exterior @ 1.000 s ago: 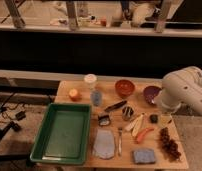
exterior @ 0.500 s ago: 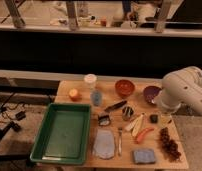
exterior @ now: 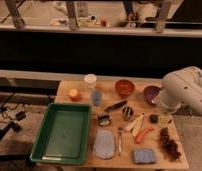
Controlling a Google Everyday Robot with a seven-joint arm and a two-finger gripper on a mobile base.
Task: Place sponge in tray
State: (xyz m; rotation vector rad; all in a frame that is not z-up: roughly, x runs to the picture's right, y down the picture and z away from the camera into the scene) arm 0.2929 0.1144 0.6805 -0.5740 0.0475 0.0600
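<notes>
The sponge point(exterior: 144, 156), a small blue-grey block, lies flat at the table's front edge, right of centre. The green tray point(exterior: 46, 124) takes up the table's left front and has nothing in it. My white arm point(exterior: 181, 92) bulks over the table's right edge. Its gripper point(exterior: 156, 118) hangs below the arm over the right side of the table, open and with nothing in it. The gripper is well behind the sponge and far right of the tray.
A pale blue-grey cloth point(exterior: 104, 144) and a fork point(exterior: 119, 140) lie between tray and sponge. Behind them stand an orange point(exterior: 74, 94), a white cup point(exterior: 90, 80), a blue cup point(exterior: 96, 97), a red bowl point(exterior: 124, 88) and a purple bowl point(exterior: 151, 93). A dark cluster point(exterior: 169, 144) lies right of the sponge.
</notes>
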